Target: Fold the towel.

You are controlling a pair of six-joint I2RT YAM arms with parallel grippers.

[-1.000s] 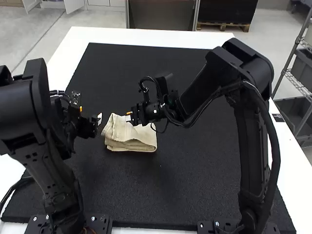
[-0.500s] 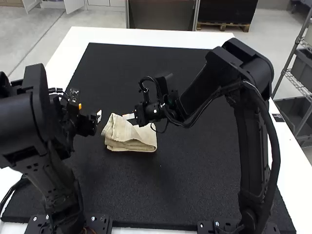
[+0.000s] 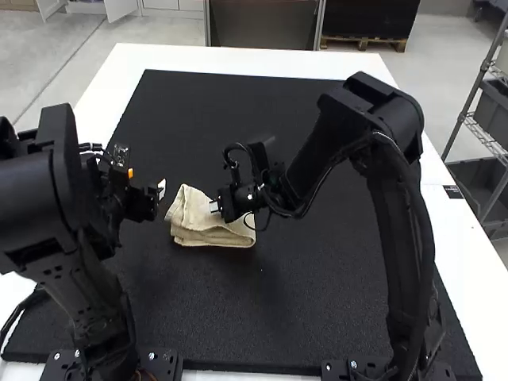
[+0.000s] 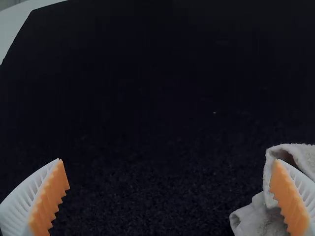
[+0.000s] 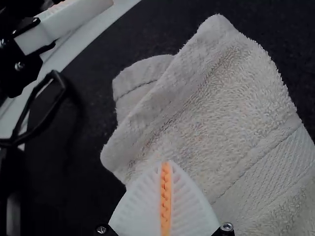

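Note:
My left gripper [image 3: 162, 189] stands just left of the towel [image 3: 190, 216] in the high view. Its fingers are wide apart in the left wrist view, where the gripper [image 4: 168, 162] has one finger overlapping the towel's edge [image 4: 257, 221]. The cream towel lies folded in a small layered bundle, with a slanted flap on top. My right gripper [image 3: 215, 206] is over the towel's upper layer. In the right wrist view the gripper [image 5: 166, 164] has its two fingers pressed together above the towel [image 5: 231, 103]; no cloth is visible between them.
The black mat [image 3: 317, 278] spreads around the towel on the white table [image 3: 238, 59]. The left arm's gripper is close beside the towel's left end, near the right one. A black cable loop hangs by the right gripper.
My right gripper has shifted toward the near side of the towel, its fingertips showing again over the cloth. The left arm moved slightly at first, then stayed put. The towel looks unchanged.

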